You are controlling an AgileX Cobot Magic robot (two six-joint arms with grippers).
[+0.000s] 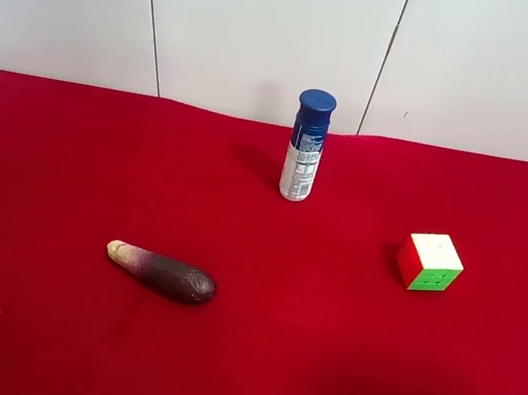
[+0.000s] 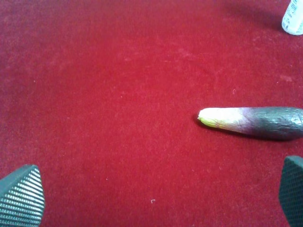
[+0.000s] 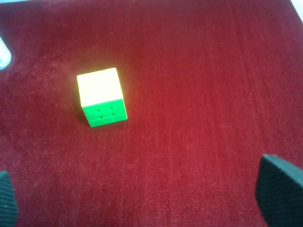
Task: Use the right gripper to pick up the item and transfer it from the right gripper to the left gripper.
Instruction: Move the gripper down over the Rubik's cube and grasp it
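The cube [image 3: 102,97] rests on red cloth [image 3: 208,85], apart from the right hand [image 3: 143,196], fingers [image 3: 279,189] spread wide.

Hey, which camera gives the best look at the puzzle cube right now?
The right wrist view: the cube is large and unobstructed, its white top and green side clear. The exterior high view shows it smaller, though with a red face too. The left wrist view does not show it.

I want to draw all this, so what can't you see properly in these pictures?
Spray can: label print too small to read in the exterior high view.
Puzzle cube: back and underside hidden by the cube itself; glare washes out its top in the right wrist view.
Vegetable: dark end cut off by the left wrist view's edge.
Left gripper, right gripper: only fingertips show, at the wrist views' edges.
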